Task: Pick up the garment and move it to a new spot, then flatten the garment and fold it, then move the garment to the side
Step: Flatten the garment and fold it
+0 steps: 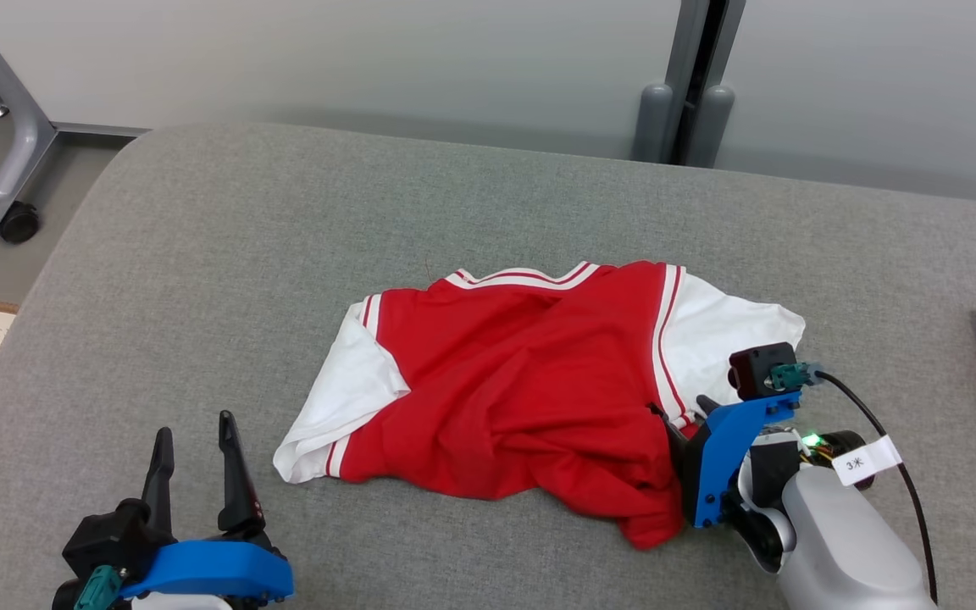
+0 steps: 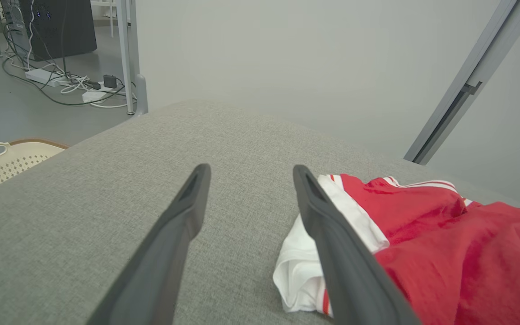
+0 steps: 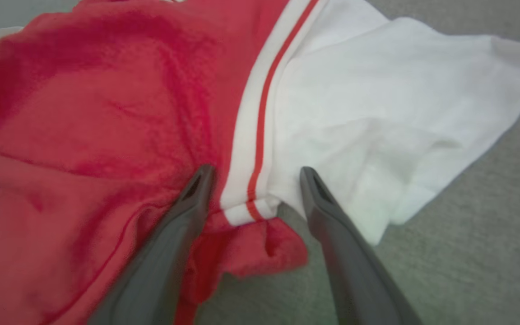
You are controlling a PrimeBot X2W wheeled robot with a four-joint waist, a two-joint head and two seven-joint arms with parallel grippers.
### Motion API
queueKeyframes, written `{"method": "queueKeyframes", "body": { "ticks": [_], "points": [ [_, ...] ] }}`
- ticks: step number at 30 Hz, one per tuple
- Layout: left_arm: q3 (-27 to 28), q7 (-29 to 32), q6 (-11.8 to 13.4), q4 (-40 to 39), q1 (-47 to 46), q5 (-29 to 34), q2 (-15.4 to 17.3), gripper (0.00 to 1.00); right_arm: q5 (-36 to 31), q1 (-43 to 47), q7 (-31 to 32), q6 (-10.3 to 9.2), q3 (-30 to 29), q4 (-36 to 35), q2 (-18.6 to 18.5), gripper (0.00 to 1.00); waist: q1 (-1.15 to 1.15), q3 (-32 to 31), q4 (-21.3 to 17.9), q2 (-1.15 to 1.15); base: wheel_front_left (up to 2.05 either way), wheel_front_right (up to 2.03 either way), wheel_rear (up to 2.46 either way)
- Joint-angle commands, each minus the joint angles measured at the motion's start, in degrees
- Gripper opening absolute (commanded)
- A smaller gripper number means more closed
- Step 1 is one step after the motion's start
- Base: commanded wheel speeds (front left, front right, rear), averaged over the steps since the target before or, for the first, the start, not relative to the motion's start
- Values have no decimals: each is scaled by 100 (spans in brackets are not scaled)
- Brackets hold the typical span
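1. Black-fingered, our left pincer [image 1: 196, 428] sits wide and empty, the garment [image 1: 522, 381] apart at its two o'clock.
2. Our right pincer [image 3: 253, 174], also wide, straddles the garment's striped seam at its four o'clock corner.
3. Crumpled mid-worktop [image 1: 200, 254], it runs nine to three.

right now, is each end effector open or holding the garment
Left end effector: open, empty, beside the garment.
Right end effector: open, fingers either side of the garment's striped seam, nothing gripped.
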Motion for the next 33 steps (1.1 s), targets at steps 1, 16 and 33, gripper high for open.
{"method": "queueKeyframes", "body": {
  "ticks": [1,16,33],
  "points": [
    [-11,-14,19,-14,-46,-16,-10,100,47,-75,79,0,33,110,-19,100,0,-1,3,0,0,0,0],
    [-157,-13,122,-68,43,-111,-10,100,-999,-719,-1147,0,58,-165,-210,0,0,-116,-198,0,0,0,0],
    [-482,-14,194,-383,-164,-276,-10,100,-1530,-2198,-511,-1,702,-1813,-1347,0,0,243,-41,0,0,0,0]
  ]
}}
